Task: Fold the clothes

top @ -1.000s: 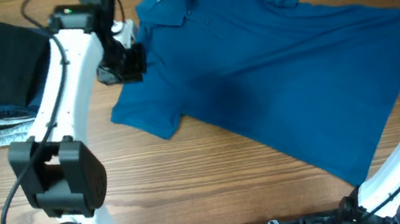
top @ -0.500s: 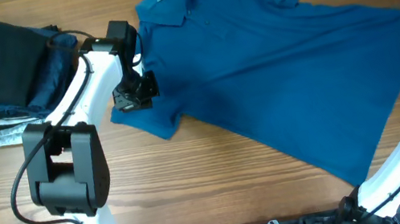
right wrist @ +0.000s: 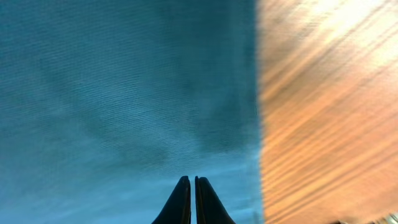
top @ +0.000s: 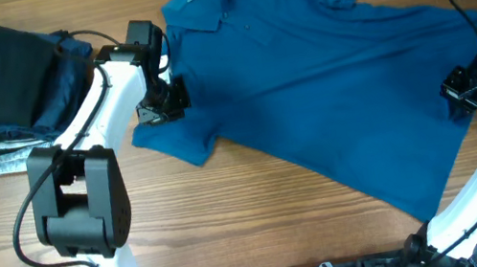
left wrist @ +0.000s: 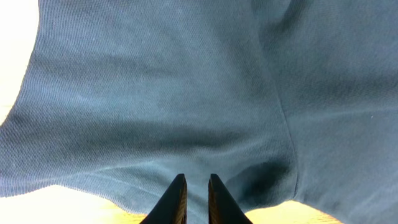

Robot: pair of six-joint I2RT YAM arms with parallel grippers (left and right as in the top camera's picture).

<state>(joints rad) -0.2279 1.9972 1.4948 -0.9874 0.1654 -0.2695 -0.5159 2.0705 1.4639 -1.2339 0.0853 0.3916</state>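
Note:
The clothes, a medium-blue polo shirt (top: 306, 74), lie spread flat and slanted across the wooden table, with the collar (top: 197, 0) at the far side. My left gripper (top: 163, 102) is low over the left sleeve. In the left wrist view its tips (left wrist: 194, 177) stand a narrow gap apart above the sleeve cloth (left wrist: 155, 93), with nothing seen pinched. My right gripper (top: 462, 88) hovers at the shirt's right-hand hem. Its tips (right wrist: 192, 178) are pressed together over the fabric (right wrist: 124, 93), just inside the straight edge.
A stack of dark folded garments (top: 7, 85) sits at the far left, close to the left arm. Bare wood (top: 234, 221) runs along the near side of the shirt. More of the table (right wrist: 329, 112) shows just right of the hem.
The right arm swung in from the far right corner to the shirt's hem and its jaws closed. The left gripper came down along the sleeve, and its jaws have parted slightly.

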